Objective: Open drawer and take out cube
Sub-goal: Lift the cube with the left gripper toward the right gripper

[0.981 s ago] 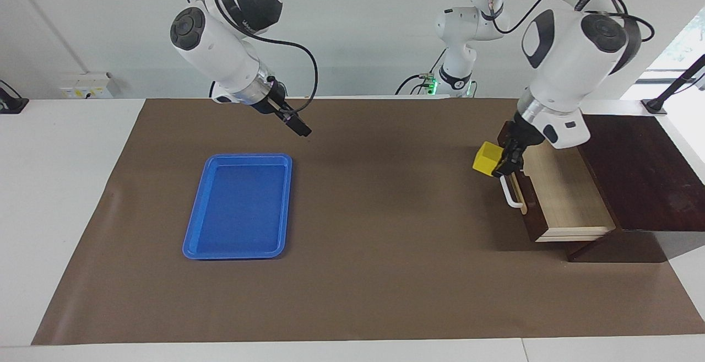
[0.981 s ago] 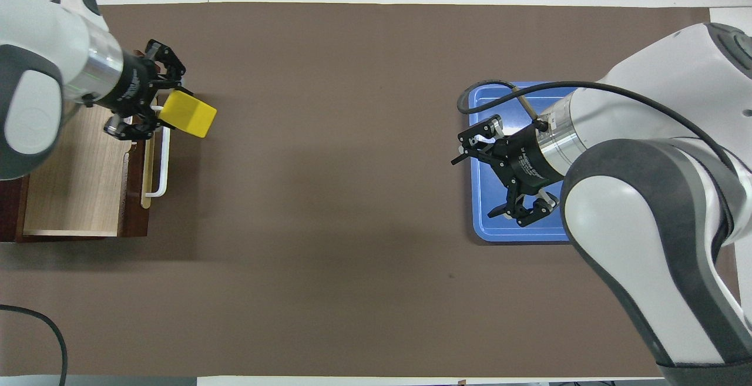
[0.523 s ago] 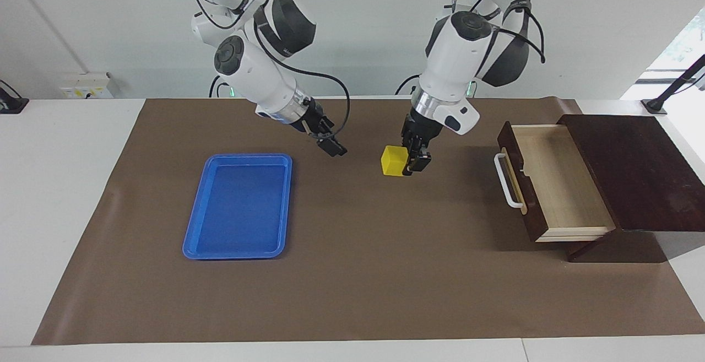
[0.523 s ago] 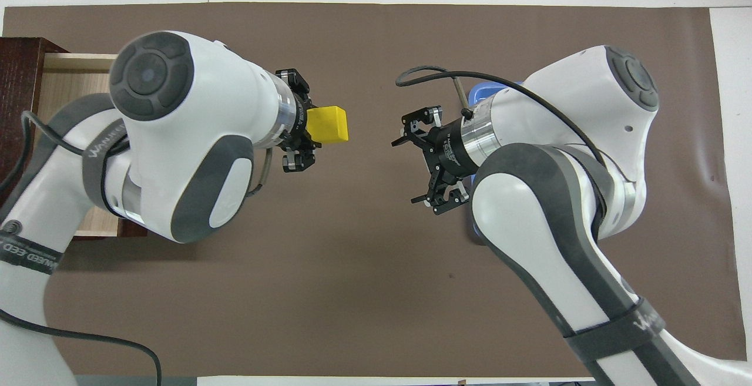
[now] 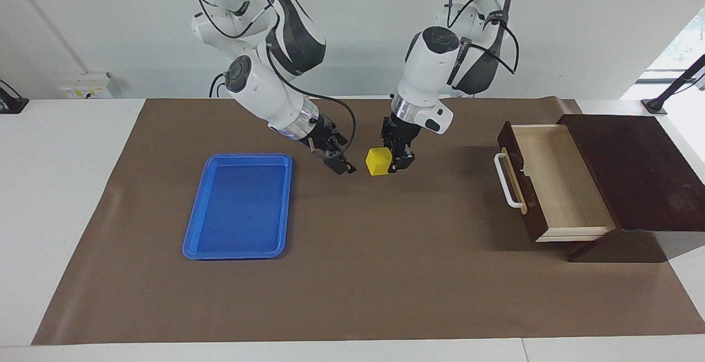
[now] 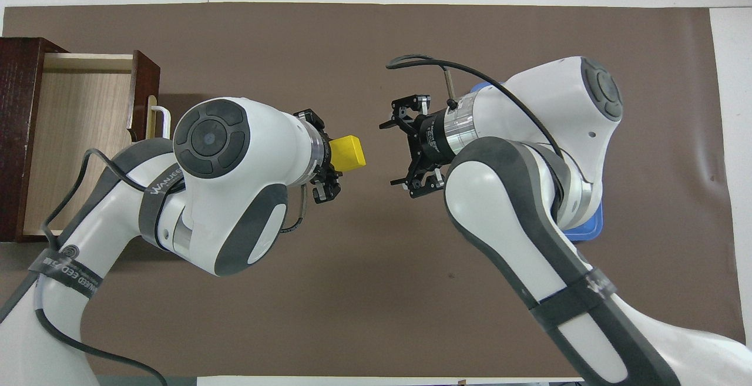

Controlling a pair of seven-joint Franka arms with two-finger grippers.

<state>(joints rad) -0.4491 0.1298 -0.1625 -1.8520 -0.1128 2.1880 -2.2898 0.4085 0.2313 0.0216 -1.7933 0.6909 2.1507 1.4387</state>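
On both arms: "WXAI".

The cube is smooth, matt yellow, apparently plastic. The drawer has a dark, lightly glossy wood front and a pale, matt wood-grain interior; its handle is smooth white. The box is dark polished wood. The tray is smooth, slightly glossy blue plastic. The mat is matt brown, paper-like, creased near the edges. The table is smooth matt white. Both arms have glossy white shells.
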